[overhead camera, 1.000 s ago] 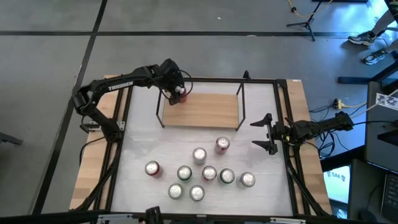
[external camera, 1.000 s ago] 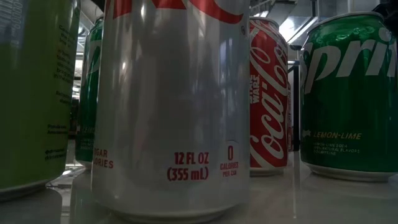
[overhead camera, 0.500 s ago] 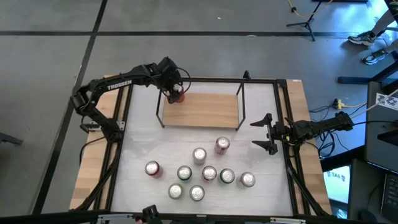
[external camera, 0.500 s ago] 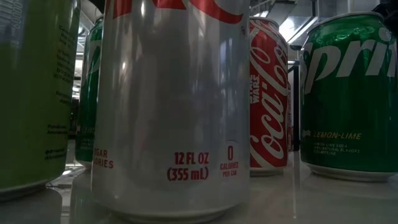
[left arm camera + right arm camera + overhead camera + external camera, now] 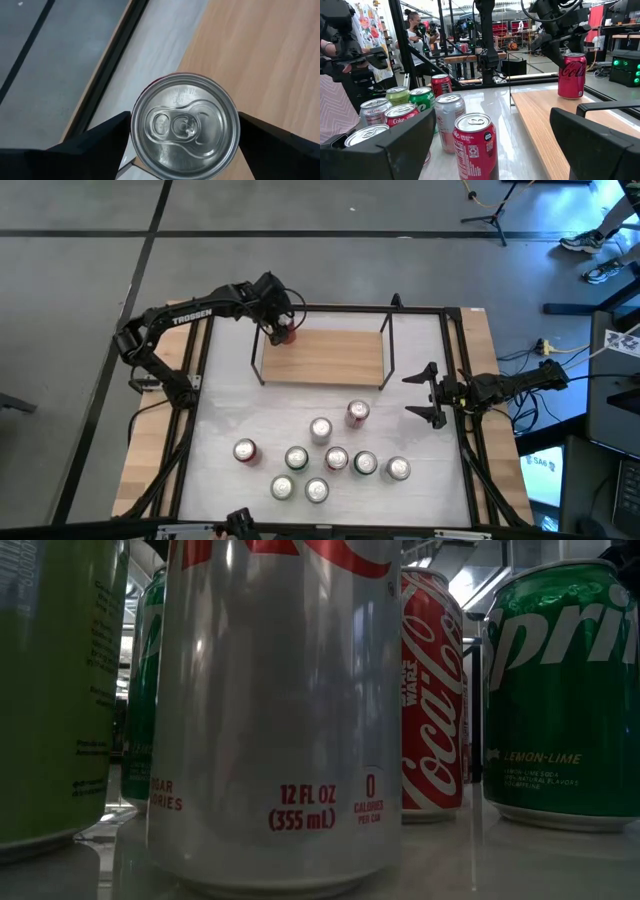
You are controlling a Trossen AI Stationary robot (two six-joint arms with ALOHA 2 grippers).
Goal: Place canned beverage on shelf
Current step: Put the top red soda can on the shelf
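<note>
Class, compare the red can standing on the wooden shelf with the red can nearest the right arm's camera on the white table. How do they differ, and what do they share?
The red can on the shelf stands on the light-wood shelf, alone, at its far corner; the nearest red can stands on the white table, beside a cluster of other cans. The left tool sits directly over the shelf can, fingers either side; no tool is at the table can. Both are red, upright and unopened-looking.

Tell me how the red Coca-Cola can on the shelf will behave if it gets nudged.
The red Coca-Cola can stands upright near the shelf corner, so a nudge outward could probably drop it off the edge. Its tab looks unopened in the left wrist view, so it is likely full and heavy. The smooth metal wall may slip between the left gripper fingers.
</note>
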